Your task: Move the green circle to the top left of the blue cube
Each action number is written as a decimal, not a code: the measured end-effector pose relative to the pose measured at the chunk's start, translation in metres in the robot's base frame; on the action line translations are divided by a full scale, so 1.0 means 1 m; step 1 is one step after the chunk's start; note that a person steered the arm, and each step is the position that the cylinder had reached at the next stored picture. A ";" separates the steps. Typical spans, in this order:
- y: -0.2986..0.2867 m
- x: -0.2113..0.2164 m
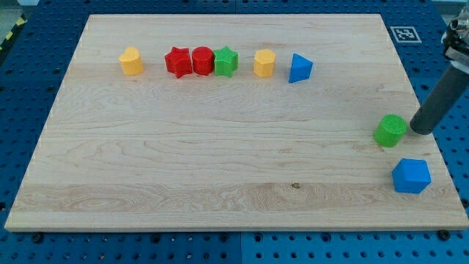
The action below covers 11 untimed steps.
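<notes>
The green circle (390, 130) stands near the board's right edge, just up and left of the blue cube (411, 176) at the lower right. My tip (420, 130) is down on the board immediately to the right of the green circle, very close to it or touching; I cannot tell which. The dark rod rises from the tip toward the view's upper right. The tip is above the blue cube and apart from it.
A row of blocks lies near the view's top: a yellow block (131, 61), a red star (177, 61), a red circle (202, 60), a green star (226, 61), a yellow hexagon (264, 64) and a blue triangle (299, 68). The wooden board's right edge (432, 125) runs just beyond my tip.
</notes>
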<state>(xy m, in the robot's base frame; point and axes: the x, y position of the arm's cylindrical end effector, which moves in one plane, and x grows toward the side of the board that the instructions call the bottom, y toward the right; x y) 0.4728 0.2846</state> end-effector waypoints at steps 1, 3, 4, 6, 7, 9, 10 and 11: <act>0.002 -0.001; -0.029 0.009; -0.053 0.010; -0.080 0.001; -0.097 0.001; -0.126 -0.001; -0.147 -0.001; -0.157 0.008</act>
